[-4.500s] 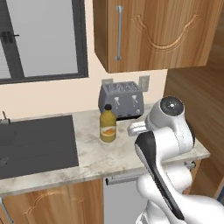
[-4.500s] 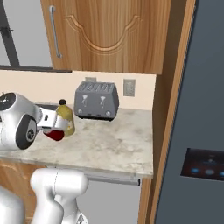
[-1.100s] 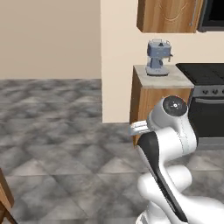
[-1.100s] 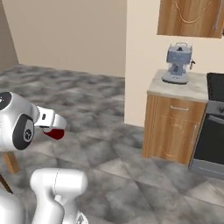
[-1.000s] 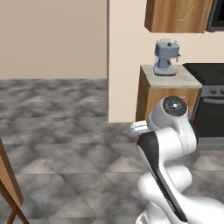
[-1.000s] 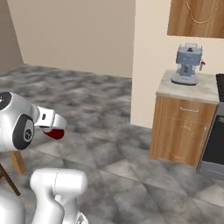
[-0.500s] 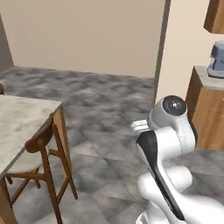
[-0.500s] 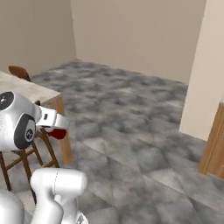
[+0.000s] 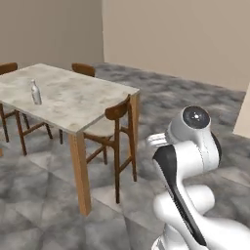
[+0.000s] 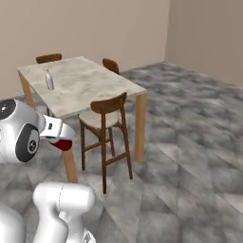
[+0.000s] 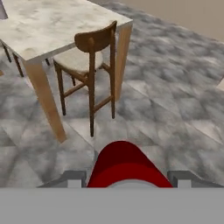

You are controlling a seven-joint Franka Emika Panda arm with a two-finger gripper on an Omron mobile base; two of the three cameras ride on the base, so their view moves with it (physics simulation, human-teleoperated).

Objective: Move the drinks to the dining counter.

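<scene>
My gripper is shut on a small red can, held in the air at the arm's front, well short of the table. In the hand view the red can sits between the two fingertips, and my gripper looks down at the floor. The dining counter is a marble-topped table with wooden legs, ahead and to the left. A slim bottle with a whitish neck stands upright on it, far from the near corner. From the right base view the dining counter carries the same bottle.
A wooden bar stool stands tucked at the table's near side, between me and the top; it also shows as the stool. More chairs stand at the far sides. Grey stone floor lies open to the right.
The whole picture has shifted as the base drove and turned: the table has come into fuller view. The red can stays in my gripper, held the same way.
</scene>
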